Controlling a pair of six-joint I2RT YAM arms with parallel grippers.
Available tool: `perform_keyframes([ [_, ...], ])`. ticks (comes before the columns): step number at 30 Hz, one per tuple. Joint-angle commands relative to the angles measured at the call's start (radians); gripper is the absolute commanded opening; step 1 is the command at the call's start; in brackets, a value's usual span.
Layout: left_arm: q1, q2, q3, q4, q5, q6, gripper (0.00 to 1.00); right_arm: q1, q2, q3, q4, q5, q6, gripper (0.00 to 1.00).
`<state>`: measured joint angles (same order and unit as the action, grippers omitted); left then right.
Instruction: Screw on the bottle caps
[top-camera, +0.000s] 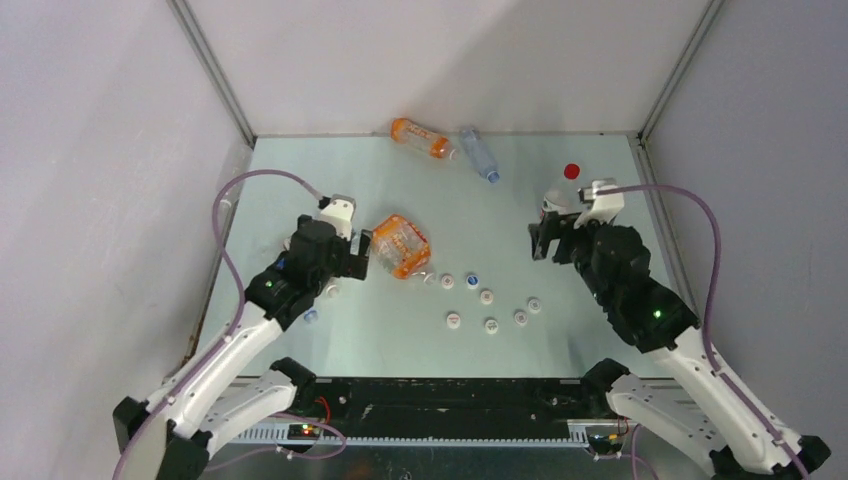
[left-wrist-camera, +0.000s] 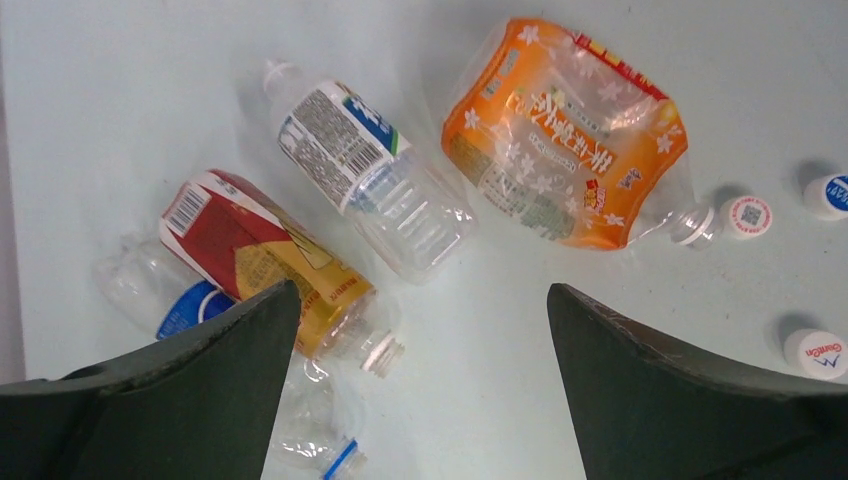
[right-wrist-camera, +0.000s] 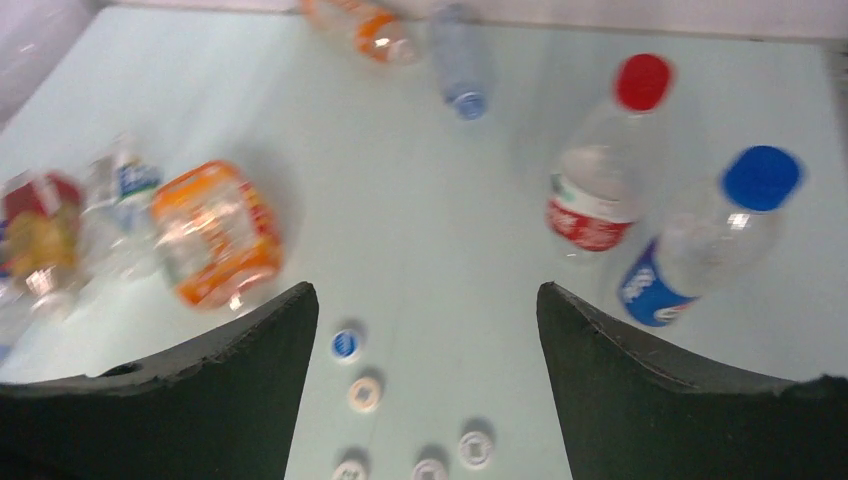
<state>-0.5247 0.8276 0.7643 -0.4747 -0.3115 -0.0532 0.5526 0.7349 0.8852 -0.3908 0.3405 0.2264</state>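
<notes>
Holding left pincer (left-wrist-camera: 420, 300) and right pincer (right-wrist-camera: 425, 295) wide open, empty | I'm worrying the orange bottle (left-wrist-camera: 560, 130) is lying loose, likely rolling off if nudged.

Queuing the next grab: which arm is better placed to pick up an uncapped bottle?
Left. The left gripper, open, hangs by the orange bottle and red-yellow bottle, both uncapped. The right gripper sits by the red-capped bottle and blue-capped bottle.
</notes>
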Motion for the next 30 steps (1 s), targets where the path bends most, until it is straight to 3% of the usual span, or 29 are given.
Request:
perform_keyframes([
  [1, 0.010, 0.053, 0.055, -0.024, -0.046, -0.127, 1.00, 0.191, -0.044, -0.019, -0.054, 0.079, 0.028, 0.82],
  [4, 0.058, 0.083, 0.071, -0.043, -0.073, -0.128, 1.00, 0.279, -0.051, -0.053, -0.053, 0.095, 0.027, 0.82],
  [8, 0.175, 0.121, 0.109, -0.148, -0.046, -0.275, 1.00, 0.381, -0.064, -0.084, -0.048, 0.114, 0.035, 0.82],
  [13, 0.185, 0.053, -0.030, -0.093, -0.015, -0.543, 0.99, 0.420, -0.085, -0.116, -0.027, 0.102, 0.043, 0.82],
  [17, 0.185, 0.035, -0.110, -0.069, -0.043, -0.648, 0.98, 0.426, -0.102, -0.124, -0.023, 0.088, 0.041, 0.82],
  [22, 0.185, 0.069, -0.161, -0.047, -0.072, -0.693, 0.97, 0.427, -0.137, -0.147, 0.003, 0.087, 0.029, 0.82],
  [30, 0.187, 0.218, -0.217, 0.150, -0.081, -0.731, 0.96, 0.425, -0.142, -0.161, 0.013, 0.083, 0.013, 0.82],
])
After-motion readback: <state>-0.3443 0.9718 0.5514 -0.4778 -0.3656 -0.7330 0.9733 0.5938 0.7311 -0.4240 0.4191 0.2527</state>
